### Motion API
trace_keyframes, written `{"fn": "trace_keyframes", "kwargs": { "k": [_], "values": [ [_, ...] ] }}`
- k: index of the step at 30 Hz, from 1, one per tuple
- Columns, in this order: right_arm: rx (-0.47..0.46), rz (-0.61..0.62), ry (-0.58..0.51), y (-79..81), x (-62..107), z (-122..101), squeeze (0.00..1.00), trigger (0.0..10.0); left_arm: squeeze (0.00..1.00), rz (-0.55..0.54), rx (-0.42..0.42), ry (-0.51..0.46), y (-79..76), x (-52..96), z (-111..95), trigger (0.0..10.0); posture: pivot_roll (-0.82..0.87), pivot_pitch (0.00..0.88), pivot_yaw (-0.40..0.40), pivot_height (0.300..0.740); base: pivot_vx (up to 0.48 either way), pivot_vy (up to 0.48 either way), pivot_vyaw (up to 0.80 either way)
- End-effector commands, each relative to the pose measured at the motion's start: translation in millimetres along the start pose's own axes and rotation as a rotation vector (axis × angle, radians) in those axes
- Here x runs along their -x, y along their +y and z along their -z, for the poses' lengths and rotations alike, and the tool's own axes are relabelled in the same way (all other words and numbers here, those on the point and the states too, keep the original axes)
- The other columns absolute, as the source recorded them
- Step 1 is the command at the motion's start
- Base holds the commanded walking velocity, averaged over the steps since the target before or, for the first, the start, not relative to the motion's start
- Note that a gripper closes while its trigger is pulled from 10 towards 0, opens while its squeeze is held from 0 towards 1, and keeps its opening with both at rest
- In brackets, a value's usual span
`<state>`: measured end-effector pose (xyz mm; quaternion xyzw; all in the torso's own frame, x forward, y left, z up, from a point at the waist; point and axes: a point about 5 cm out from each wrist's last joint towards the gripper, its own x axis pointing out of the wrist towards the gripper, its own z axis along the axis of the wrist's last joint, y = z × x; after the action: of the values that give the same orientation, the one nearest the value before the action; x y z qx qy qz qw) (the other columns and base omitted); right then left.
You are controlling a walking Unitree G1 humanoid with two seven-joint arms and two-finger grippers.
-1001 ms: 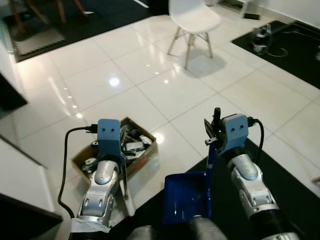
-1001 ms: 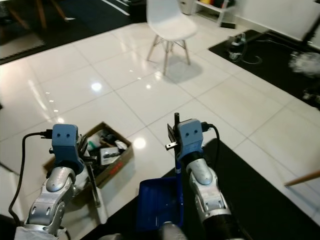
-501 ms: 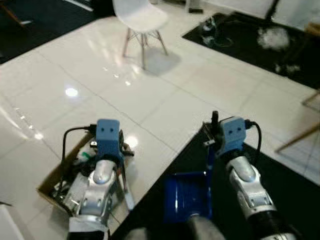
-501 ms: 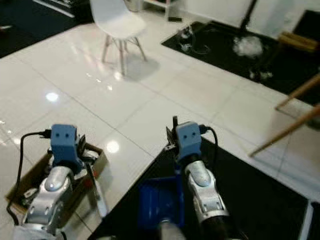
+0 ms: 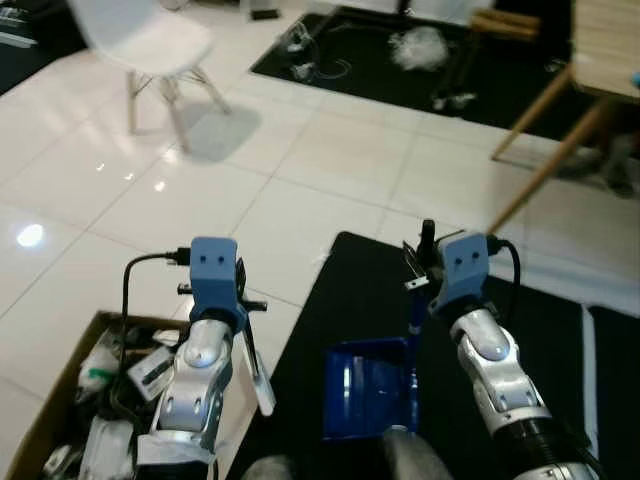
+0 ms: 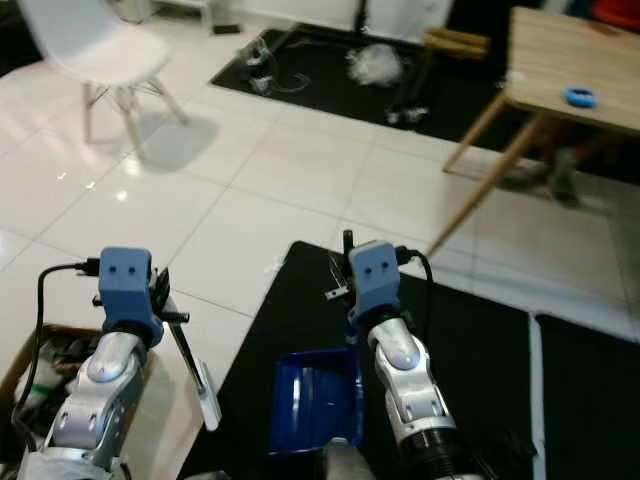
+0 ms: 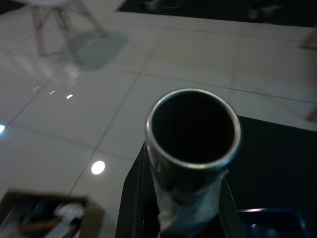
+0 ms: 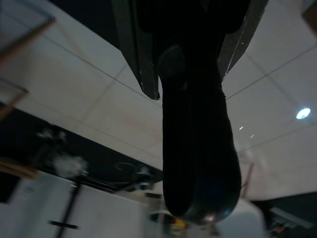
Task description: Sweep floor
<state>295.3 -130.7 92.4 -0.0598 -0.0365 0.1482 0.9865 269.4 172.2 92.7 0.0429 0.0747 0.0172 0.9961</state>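
left eye view: both arms are raised in front of the body, each carrying a tool, so this reads as a carry or search stage of the sweep, not sweeping itself.

right gripper (image 5: 428, 262) is clamped on the dustpan handle (image 5: 413, 322), a blue stick going down to the blue dustpan (image 5: 368, 391), which hangs low between the arms over the black mat (image 5: 370, 290). held upright by the handle probably so the pan hangs mouth-up, off the floor. right wrist view has the dark rounded end of the handle (image 8: 198, 163) sticking out past the closed fingers (image 8: 132, 44).

left gripper (image 5: 232, 300) is closed around the broom pole (image 7: 190, 148). left wrist view looks straight down the open metal tube end, with white tape wrapped just under the rim, fingers on both sides. in the left eye view a pale stick (image 5: 255, 370) slants down from that gripper; the broom's pale head is seen at its lower end.

cardboard box (image 5: 60, 400) full of clutter sits on the white tile floor (image 5: 300, 190) just beside the left arm. white chair (image 5: 150, 50) is well off ahead-left, wooden table (image 6: 580, 60) ahead-right with a small blue thing (image 6: 578, 96) on it. whitish fluffy clump (image 6: 372, 62) lies on the far dark mat, maybe debris, too blurred to tell.

no dirt pile is evident near the pan, so nothing looks swept yet.
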Motion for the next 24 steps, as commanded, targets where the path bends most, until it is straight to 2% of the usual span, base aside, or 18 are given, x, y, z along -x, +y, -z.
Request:
{"fn": "trace_keyframes", "kwargs": {
  "k": [1,18,24],
  "values": [
    [0.014,0.006,-0.022,-3.3,-1.2,-4.2,0.0,10.0,0.0,-0.004,-0.011,-0.027,-1.8,-1.8,-4.3,10.0,0.04,0.068,0.015,0.74,0.0,0.0,-0.74],
    [0.034,-0.015,-0.037,2.6,-6.4,-6.1,0.0,10.0,0.0,0.017,-0.028,-0.063,-2.8,-5.6,-9.1,10.0,0.05,0.051,0.027,0.74,0.0,0.0,0.0],
    [0.037,-0.015,-0.038,2.7,-6.6,-5.8,0.0,10.0,0.0,0.024,-0.026,-0.085,-3.0,-6.5,-12.3,10.0,0.05,0.05,0.027,0.74,0.386,0.0,0.0]
  ]
}}
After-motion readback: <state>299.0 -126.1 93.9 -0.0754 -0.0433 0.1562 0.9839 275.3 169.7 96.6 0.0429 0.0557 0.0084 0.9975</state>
